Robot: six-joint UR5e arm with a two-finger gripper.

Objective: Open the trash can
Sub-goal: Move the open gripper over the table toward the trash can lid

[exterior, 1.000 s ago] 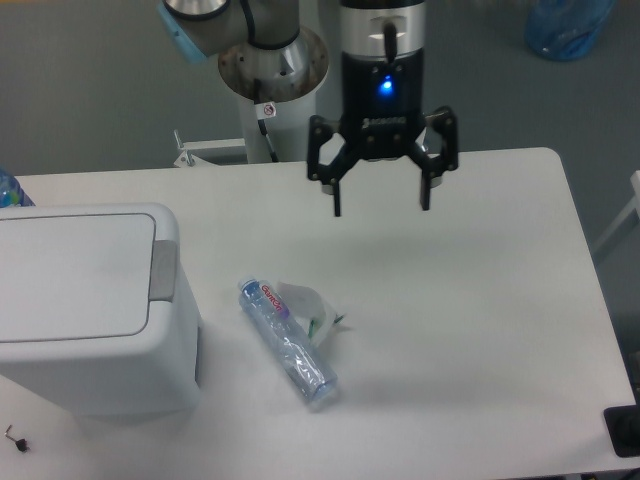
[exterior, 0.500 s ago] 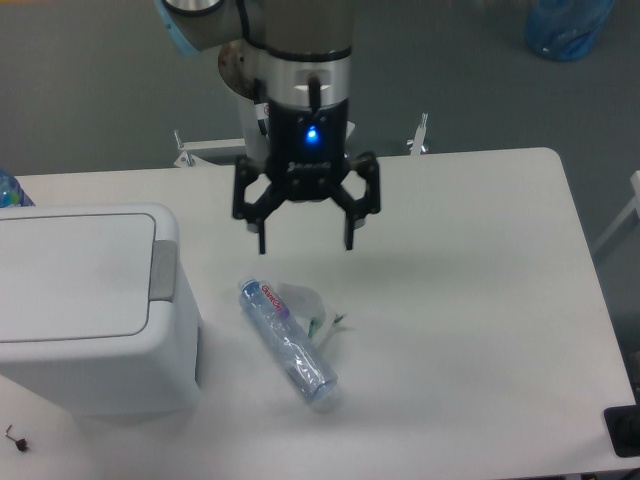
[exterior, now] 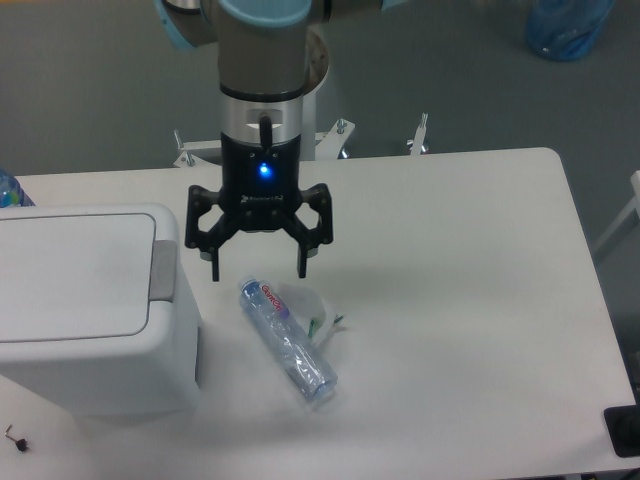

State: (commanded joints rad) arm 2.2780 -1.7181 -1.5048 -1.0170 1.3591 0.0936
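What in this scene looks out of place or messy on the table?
A clear plastic bottle lies on its side, looking crumpled, beside a torn white wrapper scrap on the table instead of inside the trash can, whose lid is shut. The open claw hangs above them.

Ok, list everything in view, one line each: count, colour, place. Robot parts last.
trash can: one, white with a grey push tab, lid shut, left side of the table.
plastic bottle: one, clear with a red and white label, lying on its side at table centre, right of the trash can.
wrapper scrap: one, white with a bit of green, against the bottle's right side.
small dark object: one, near the table's front left corner.
table: one, white.
blue bag: one, on the floor, top right.
gripper: one, black with a blue light, open, above the table between the push tab and the bottle.
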